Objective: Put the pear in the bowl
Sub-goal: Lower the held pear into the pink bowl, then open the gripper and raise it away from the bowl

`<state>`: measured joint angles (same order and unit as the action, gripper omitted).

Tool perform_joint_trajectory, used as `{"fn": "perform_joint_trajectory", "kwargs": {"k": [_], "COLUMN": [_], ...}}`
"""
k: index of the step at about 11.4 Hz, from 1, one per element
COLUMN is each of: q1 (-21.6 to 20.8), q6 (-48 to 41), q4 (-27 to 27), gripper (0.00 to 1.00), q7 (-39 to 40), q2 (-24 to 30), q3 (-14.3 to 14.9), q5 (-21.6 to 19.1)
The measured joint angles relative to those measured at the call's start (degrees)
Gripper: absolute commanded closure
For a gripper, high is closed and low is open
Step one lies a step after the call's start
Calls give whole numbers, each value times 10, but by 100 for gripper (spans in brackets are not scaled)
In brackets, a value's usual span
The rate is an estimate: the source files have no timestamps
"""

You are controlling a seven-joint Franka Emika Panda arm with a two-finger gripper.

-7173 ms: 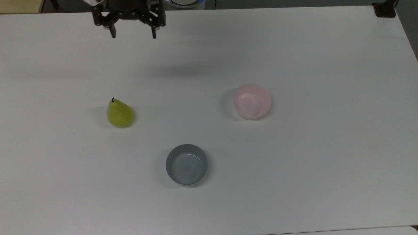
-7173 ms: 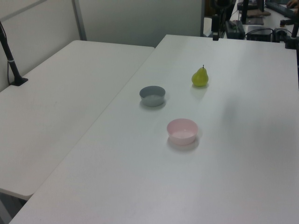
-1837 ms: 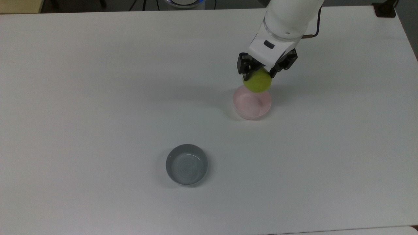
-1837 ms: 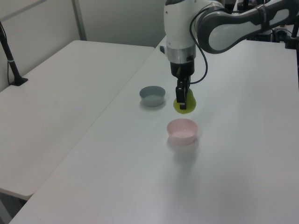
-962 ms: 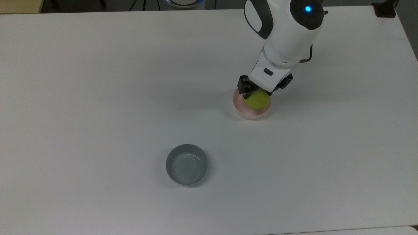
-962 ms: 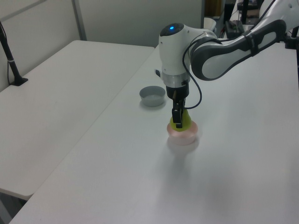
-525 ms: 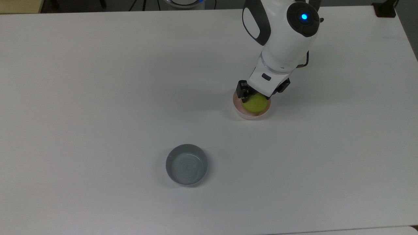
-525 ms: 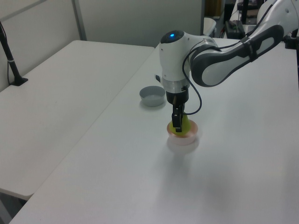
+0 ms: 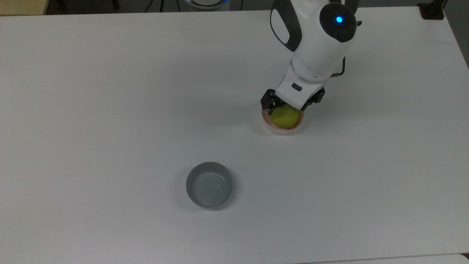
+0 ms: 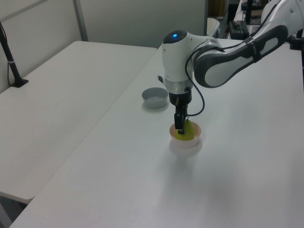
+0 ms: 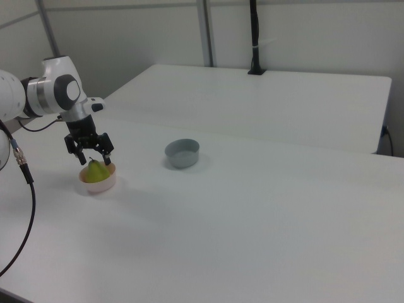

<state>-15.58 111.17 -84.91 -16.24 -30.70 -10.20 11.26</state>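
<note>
In the top view, the grey bowl stands nearest on the table. At its two o'clock the pear sits in the bowl; the gripper hangs above, fingers spread either side.

Arm bent downward; tool vertical, fingers spread apart.

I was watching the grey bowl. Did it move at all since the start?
No. In the top view the grey bowl sits at the same spot on the table, unchanged.
</note>
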Motion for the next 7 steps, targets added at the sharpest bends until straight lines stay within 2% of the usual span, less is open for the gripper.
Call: {"fn": "perform_joint_trajectory", "kwargs": {"k": [4, 7], "q1": [1, 5], "q6": [0, -55], "q4": [6, 19], "gripper": [0, 0], "q7": [0, 0], "q2": [6, 63], "q3": [0, 2], "q5": [0, 0]}}
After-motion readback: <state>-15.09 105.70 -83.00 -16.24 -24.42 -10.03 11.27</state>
